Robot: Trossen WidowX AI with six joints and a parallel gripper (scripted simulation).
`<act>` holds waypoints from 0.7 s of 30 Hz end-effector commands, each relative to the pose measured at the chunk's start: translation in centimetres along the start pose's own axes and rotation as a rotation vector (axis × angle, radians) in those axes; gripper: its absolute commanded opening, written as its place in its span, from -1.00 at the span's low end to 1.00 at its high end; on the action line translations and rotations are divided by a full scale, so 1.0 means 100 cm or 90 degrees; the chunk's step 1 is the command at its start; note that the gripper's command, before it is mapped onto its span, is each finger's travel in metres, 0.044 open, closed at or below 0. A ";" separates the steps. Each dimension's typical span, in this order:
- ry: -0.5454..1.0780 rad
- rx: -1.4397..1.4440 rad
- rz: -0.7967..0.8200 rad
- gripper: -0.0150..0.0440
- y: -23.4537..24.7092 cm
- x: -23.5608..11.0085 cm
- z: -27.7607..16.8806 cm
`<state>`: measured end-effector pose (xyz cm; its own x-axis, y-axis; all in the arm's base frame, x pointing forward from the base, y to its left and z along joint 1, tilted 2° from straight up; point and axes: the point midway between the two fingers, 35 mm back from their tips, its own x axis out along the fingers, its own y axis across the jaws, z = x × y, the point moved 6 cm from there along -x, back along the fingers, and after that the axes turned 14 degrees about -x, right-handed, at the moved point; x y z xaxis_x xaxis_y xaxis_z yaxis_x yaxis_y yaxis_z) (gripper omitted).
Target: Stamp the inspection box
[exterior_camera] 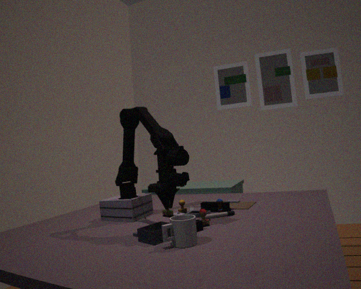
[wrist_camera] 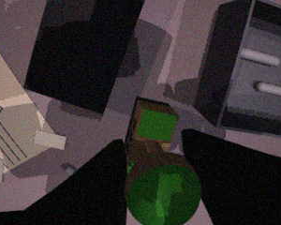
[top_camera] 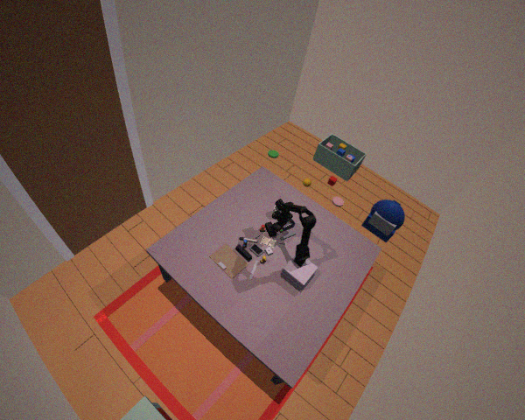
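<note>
My gripper (wrist_camera: 154,144) (exterior_camera: 167,206) (top_camera: 272,229) is shut on the green round knob of a stamp (wrist_camera: 163,197). The stamp's green-topped square base (wrist_camera: 155,127) (exterior_camera: 167,212) hangs straight below the fingers, at or just above the table; I cannot tell whether it touches. A dark square ink pad (wrist_camera: 84,51) lies just beyond the stamp to the left. The pale card (wrist_camera: 9,131) (top_camera: 268,242) with drawn lines shows at the left edge of the wrist view, beside the pad. Its inspection box is mostly out of view.
A red-knobbed stamp (exterior_camera: 203,214), a yellow-knobbed one (exterior_camera: 182,205) and a blue-knobbed one (exterior_camera: 219,201) stand nearby. A dark-walled grey tray (wrist_camera: 253,69) is close on the right. A white mug (exterior_camera: 183,230), a dark box and a marker (exterior_camera: 219,214) stand around.
</note>
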<state>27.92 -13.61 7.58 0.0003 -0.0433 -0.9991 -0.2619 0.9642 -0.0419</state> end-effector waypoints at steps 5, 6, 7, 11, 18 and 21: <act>0.001 0.004 -0.004 -0.49 0.000 -0.005 0.000; 0.001 0.004 -0.004 -0.49 0.000 -0.005 0.000; 0.001 0.004 -0.004 -0.49 0.000 -0.006 0.000; 0.001 0.004 -0.005 -0.49 0.000 -0.008 0.000; 0.002 0.004 -0.006 -0.49 0.000 -0.011 0.000; 0.003 0.004 -0.007 -0.49 0.000 -0.013 0.000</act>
<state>27.89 -13.49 8.60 -0.0016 -0.0500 -0.9987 -0.2620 0.9639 -0.0479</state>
